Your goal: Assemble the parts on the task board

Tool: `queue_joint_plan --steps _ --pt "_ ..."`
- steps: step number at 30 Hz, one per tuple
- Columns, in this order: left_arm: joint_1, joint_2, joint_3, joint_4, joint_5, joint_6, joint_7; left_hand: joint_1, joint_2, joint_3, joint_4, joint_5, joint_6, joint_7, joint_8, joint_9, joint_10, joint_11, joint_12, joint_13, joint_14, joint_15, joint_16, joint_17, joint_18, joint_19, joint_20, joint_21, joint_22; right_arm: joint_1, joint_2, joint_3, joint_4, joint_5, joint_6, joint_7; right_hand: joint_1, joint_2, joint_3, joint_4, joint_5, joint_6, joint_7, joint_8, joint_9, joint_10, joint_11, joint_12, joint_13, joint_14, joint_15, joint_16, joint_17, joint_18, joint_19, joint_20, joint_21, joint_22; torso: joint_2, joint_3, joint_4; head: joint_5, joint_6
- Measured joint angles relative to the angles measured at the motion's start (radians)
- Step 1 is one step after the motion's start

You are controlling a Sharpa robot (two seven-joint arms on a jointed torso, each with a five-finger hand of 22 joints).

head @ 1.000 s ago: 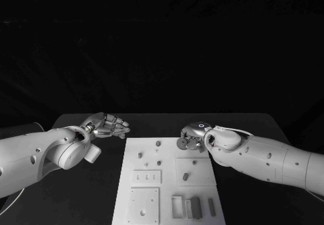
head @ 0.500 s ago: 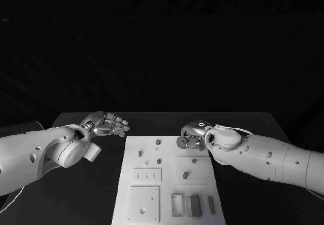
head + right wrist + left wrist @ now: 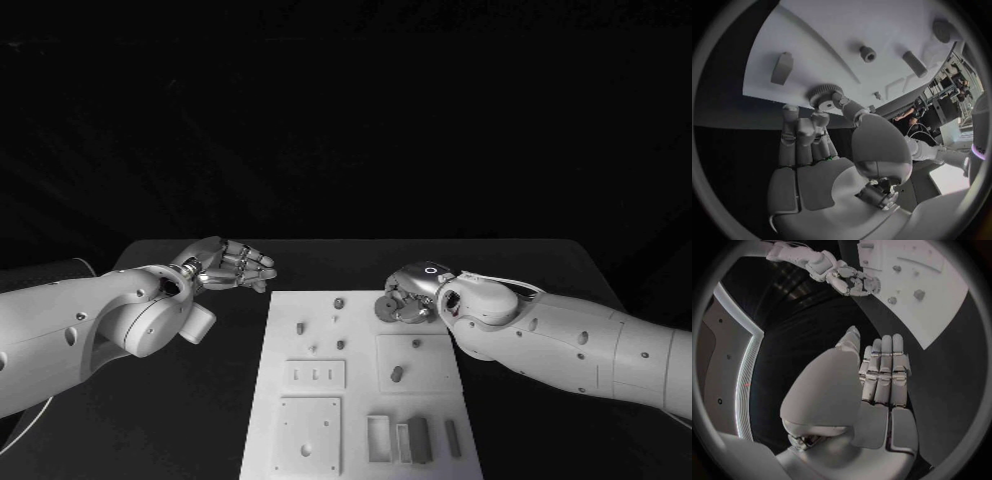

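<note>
The white task board (image 3: 361, 395) lies in the middle of the black table. My right hand (image 3: 414, 292) hovers at the board's far right corner and pinches a round, toothed grey part (image 3: 388, 308) between thumb and fingers. The right wrist view shows that toothed part (image 3: 824, 95) at the fingertips of the right hand (image 3: 814, 150), just off the board's edge (image 3: 817, 45). My left hand (image 3: 231, 268) hangs above the table off the board's far left corner. It holds nothing, and in its wrist view the fingers (image 3: 882, 372) lie straight.
Small pegs (image 3: 338, 303) (image 3: 300, 327) (image 3: 395, 375) stand on the board. Grey bars (image 3: 420, 441) lie beside a slotted tray near its front edge. Recessed plates (image 3: 315, 376) (image 3: 307, 438) sit on the board's left side. Bare table flanks the board on both sides.
My right hand has barely moved with the toothed part. The left hand has stayed put.
</note>
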Motion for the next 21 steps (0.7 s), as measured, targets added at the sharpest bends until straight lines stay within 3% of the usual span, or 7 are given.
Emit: queue_joint_plan --steps 7,11,13,21 --pt "0.0 -0.002 0.0 0.0 0.0 0.0 0.0 0.0 0.0 0.0 0.0 0.0 0.0 0.0 0.0 0.0 0.0 0.0 0.0 0.0 0.0 0.0 0.0 0.001 0.0 0.0 0.0 0.0 0.0 0.0 -0.019 0.015 0.063 -0.024 -0.022 -0.02 0.006 -0.006 0.003 0.003 0.0 0.0 0.0 0.003 0.003 0.002 -0.002 0.0 -0.002 0.002 -0.001 0.0 -0.001 0.0 0.002 0.002 0.0 0.0 0.0 0.0 -0.0007 0.002 0.002" --pt "0.0 -0.004 0.0 0.001 0.0 0.0 0.0 0.0 0.0 0.0 0.0 0.0 0.0 0.0 0.0 0.0 0.0 0.0 0.0 0.0 0.0 0.0 0.0 0.001 0.0 0.0 0.0 0.0 0.0 0.001 -0.02 0.044 0.105 -0.043 -0.031 -0.033 0.001 -0.011 0.003 0.008 0.0 0.0 0.0 0.006 0.007 0.002 -0.002 0.0 -0.004 0.002 -0.002 0.0 -0.001 0.0 0.002 0.002 0.0 0.0 0.0 0.0 -0.0007 0.002 0.002" --pt "0.0 -0.005 0.0 0.001 0.0 0.0 0.0 0.0 0.0 0.0 0.0 0.0 0.0 0.0 0.0 0.0 0.0 0.0 0.0 0.0 0.0 0.0 0.0 0.001 0.0 0.0 0.0 0.0 0.0 0.003 -0.018 0.051 0.12 -0.053 -0.035 -0.038 0.001 -0.011 0.003 0.008 0.0 0.0 0.0 0.006 0.007 0.002 -0.002 0.0 -0.005 0.002 -0.002 0.0 -0.001 0.0 0.004 0.0 0.0 0.0 0.0 -0.0001 -0.0007 0.002 0.003" --pt "0.0 -0.007 0.0 0.002 0.0 -0.001 0.0 0.0 0.0 0.0 0.0 0.0 0.0 0.0 0.0 0.0 0.0 0.0 -0.004 0.0 0.0 0.0 0.0 0.002 0.0 0.0 0.0 0.0 0.001 0.007 0.032 0.053 0.137 -0.093 -0.043 -0.052 -0.005 -0.024 0.005 0.025 0.0 0.006 -0.006 0.006 0.006 0.005 -0.005 0.0 -0.009 0.008 -0.004 0.0 -0.003 0.0 0.008 -0.001 0.0 0.0 0.0 -0.0012 -0.0007 0.002 0.007"
